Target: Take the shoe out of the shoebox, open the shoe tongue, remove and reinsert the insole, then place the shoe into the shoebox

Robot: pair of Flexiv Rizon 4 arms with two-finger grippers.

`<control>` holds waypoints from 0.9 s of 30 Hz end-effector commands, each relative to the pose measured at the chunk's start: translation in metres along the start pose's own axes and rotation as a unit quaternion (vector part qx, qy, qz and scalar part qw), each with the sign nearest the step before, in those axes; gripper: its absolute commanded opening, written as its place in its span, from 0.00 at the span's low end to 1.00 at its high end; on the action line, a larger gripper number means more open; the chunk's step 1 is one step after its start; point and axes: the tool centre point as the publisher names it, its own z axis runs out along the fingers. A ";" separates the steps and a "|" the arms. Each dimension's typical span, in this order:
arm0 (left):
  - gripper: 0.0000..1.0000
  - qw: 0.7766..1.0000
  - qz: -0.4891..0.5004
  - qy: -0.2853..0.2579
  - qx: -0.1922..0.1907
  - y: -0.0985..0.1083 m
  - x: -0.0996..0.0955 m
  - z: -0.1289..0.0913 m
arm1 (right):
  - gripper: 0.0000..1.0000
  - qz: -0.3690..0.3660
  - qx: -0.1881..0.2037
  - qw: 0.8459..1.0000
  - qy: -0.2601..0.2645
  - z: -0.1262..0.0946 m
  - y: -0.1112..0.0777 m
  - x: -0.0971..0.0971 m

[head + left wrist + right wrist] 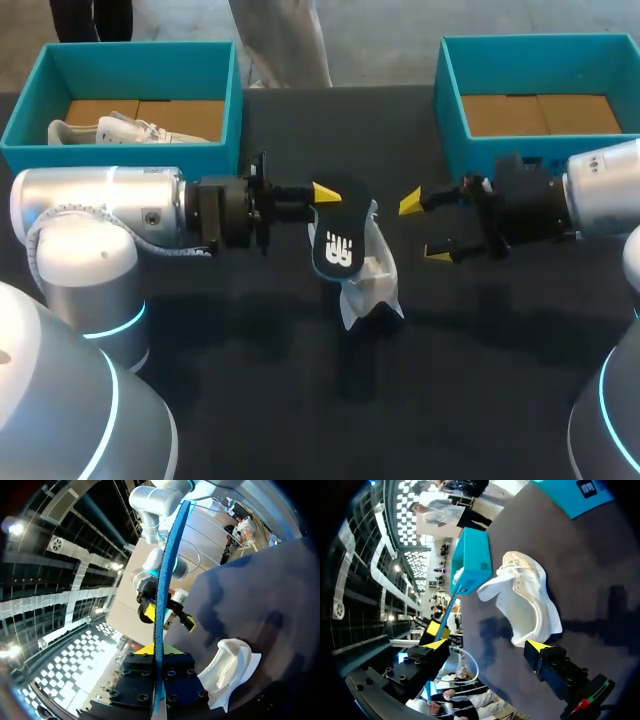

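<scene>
The left pincer [322, 200] grips one black insole [343, 222], stamped with a white logo [338, 252], just beside the white shoe [372, 280] on the bench [300, 400]; the right pincer [425, 230] hangs open near that shoe. Behind the shoe stand two teal boxes: the left box [120, 156] holds a second shoe [110, 130], and the right box [448, 100] carries a dark label [590, 487].

White fabric shoe [375, 285], foam insole [338, 245], matt table [260, 400].

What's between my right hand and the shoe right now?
Only bare table; the head view shows nothing between the open right hand and the shoe.
</scene>
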 end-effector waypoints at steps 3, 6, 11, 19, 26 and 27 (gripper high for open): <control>0.00 0.999 -0.044 -0.012 0.014 -0.006 -0.002 0.001 | 1.00 -0.024 -0.031 0.999 -0.018 -0.008 -0.016 -0.012; 0.00 0.997 -0.077 -0.016 0.027 -0.010 0.001 0.001 | 1.00 -0.036 -0.031 0.999 -0.022 -0.008 -0.019 -0.017; 0.00 0.992 -0.121 -0.024 0.038 -0.011 0.004 0.002 | 1.00 -0.042 -0.021 0.998 -0.050 -0.004 -0.025 -0.025; 0.00 0.986 -0.159 -0.032 0.044 -0.015 0.013 0.003 | 1.00 -0.042 -0.021 0.998 -0.050 -0.004 -0.025 -0.025; 0.00 0.981 -0.183 -0.043 0.049 -0.018 0.023 0.011 | 1.00 -0.042 -0.021 0.998 -0.050 -0.004 -0.025 -0.025; 0.00 0.980 -0.186 -0.045 0.049 -0.018 0.024 0.011 | 1.00 -0.042 -0.021 0.998 -0.050 -0.004 -0.025 -0.025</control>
